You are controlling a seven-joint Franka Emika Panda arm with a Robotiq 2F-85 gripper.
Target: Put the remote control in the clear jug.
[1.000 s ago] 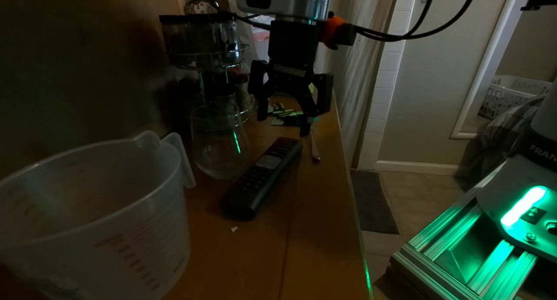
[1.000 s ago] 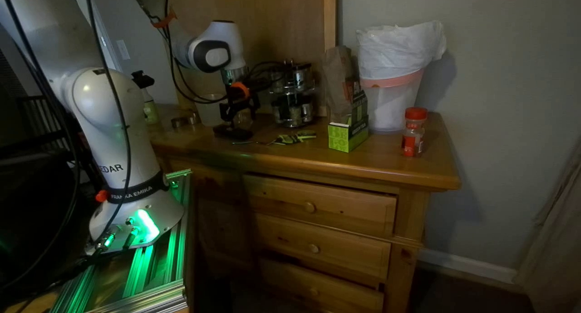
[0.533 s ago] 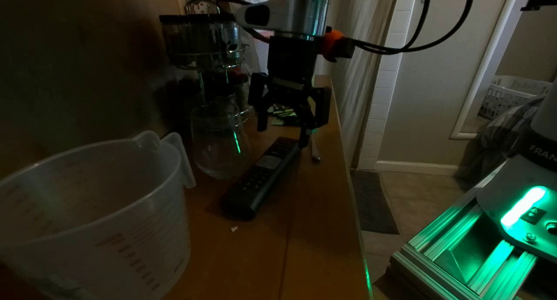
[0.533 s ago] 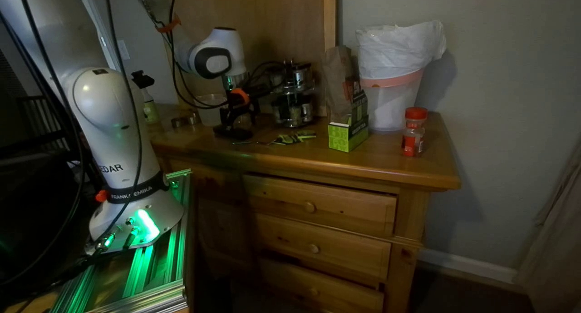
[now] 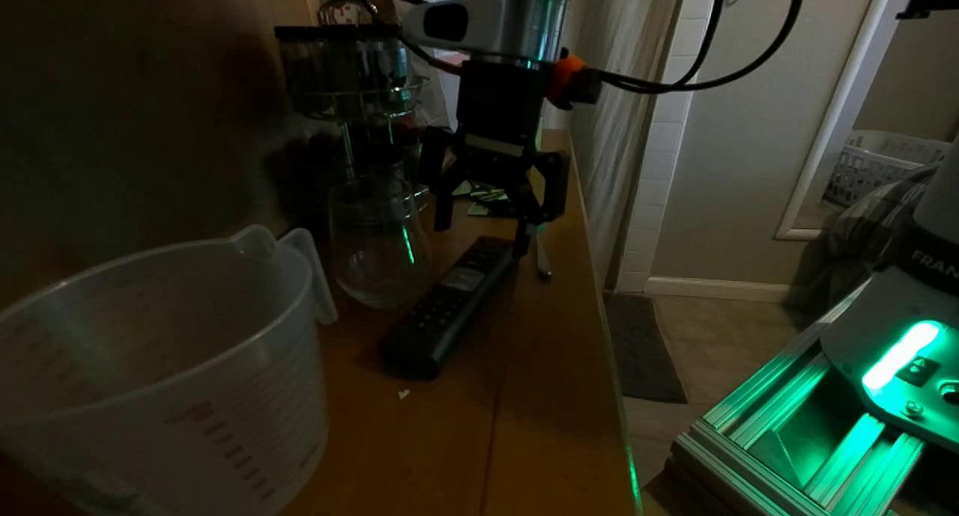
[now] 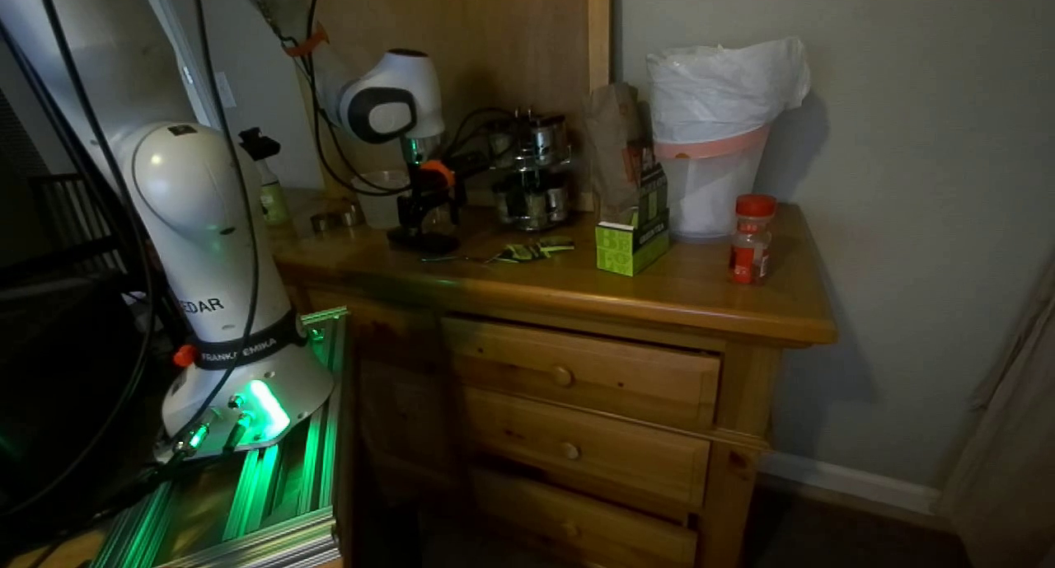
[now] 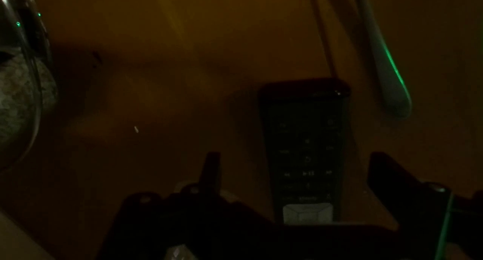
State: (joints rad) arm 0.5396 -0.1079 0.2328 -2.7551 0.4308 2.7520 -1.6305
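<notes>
One gripper (image 5: 481,240): hanging spread
Remote control (image 5: 449,308): lying beneath it (contact unclear)
Clear jug (image 5: 232,396): standing apart from it

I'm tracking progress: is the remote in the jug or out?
Out. In an exterior view, the remote control lies on the wooden surface, apart from the clear jug.

Home interior, room type indeterminate. The setting is indicated by a wooden dresser (image 6: 577,292) with knobbed drawers (image 6: 610,452), bearing racked jars (image 6: 548,142) and a paper bag (image 6: 616,143); a curtain (image 6: 1007,428), baseboard (image 6: 849,477), floor mat (image 5: 640,347) and plastic basket (image 5: 858,175) are also visible.
</notes>
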